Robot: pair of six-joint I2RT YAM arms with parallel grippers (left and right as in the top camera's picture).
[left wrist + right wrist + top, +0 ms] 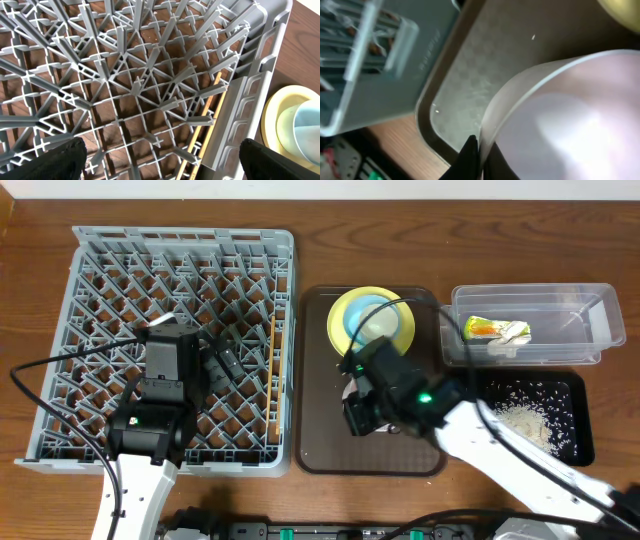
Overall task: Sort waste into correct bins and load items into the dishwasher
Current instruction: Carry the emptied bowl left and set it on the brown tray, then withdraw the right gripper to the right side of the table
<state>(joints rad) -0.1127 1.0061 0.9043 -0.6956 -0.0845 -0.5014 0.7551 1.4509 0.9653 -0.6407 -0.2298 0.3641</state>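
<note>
In the air above the middle of the brown tray (320, 452), the right gripper (477, 150) has its jaws pressed together on the rim of a white vessel (560, 115), apparently with one finger either side of the wall. Cup or bowl? The wrist camera is too close to say.

It looks smooth and plain white, with a thin curved wall and a soft sheen, and nothing shows inside it. My read is that it's stiff, light and slick, and breakable if it's ceramic. The rim is the only place those narrow fingers can bite, and that's where they are. A pinch at one edge leaves the body free to swing or slip, so a slow, low carry seems wise.

Its likely home is the grey dish rack (180, 280), just left of the tray. Above the rack hangs the left gripper (165, 167), jaws spread wide and holding nothing. Wooden chopsticks (206, 120) lie along the rack's right wall.

At the back of the tray sits the yellow plate (338, 320) with the light blue bowl (382, 322) resting on it, both waiting their turn.
</note>
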